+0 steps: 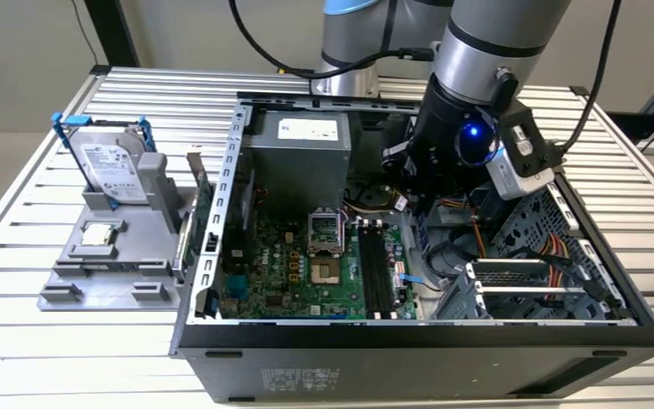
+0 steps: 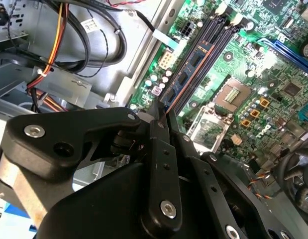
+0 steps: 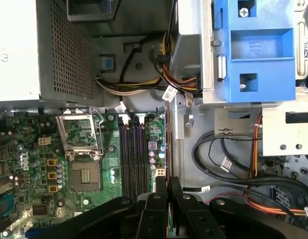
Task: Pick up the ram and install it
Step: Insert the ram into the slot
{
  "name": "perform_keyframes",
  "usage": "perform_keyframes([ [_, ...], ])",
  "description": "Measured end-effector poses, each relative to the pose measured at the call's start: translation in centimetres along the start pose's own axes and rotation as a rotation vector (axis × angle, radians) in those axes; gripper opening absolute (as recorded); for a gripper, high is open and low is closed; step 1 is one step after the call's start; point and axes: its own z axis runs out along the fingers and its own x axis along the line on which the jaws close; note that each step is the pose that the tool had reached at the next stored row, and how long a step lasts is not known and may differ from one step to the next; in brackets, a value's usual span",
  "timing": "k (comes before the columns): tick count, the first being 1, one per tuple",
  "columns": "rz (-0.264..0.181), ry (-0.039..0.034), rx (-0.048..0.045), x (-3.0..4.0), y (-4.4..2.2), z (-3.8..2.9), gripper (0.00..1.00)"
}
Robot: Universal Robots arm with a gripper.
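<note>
The gripper [image 2: 161, 117] hangs over the motherboard [image 1: 304, 273], fingers pinched together, gripping the ram, which sticks out beyond the fingertips.

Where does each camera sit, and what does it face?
Exterior view: off the arm, looking down into the open computer case; the arm shows.
First wrist view: on the arm, facing the motherboard past the gripper.
Second wrist view: on the arm, gripper closed on the ram.
Both wrist views share the memory slots.
</note>
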Motion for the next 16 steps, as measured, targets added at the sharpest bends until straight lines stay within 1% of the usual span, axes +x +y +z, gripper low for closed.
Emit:
perform_keyframes([
  [5, 0.0, 0.0, -0.0002, 0.04, -0.15, 0.11, 0.0],
  [9, -0.002, 0.0, 0.0001, 0.31, -0.29, 0.21, 0.0],
  [11, -0.003, 0.0, -0.0004, 0.4, -0.36, 0.39, 0.0],
  [16, -0.008, 0.0, -0.0004, 0.54, -0.78, 0.66, 0.0],
])
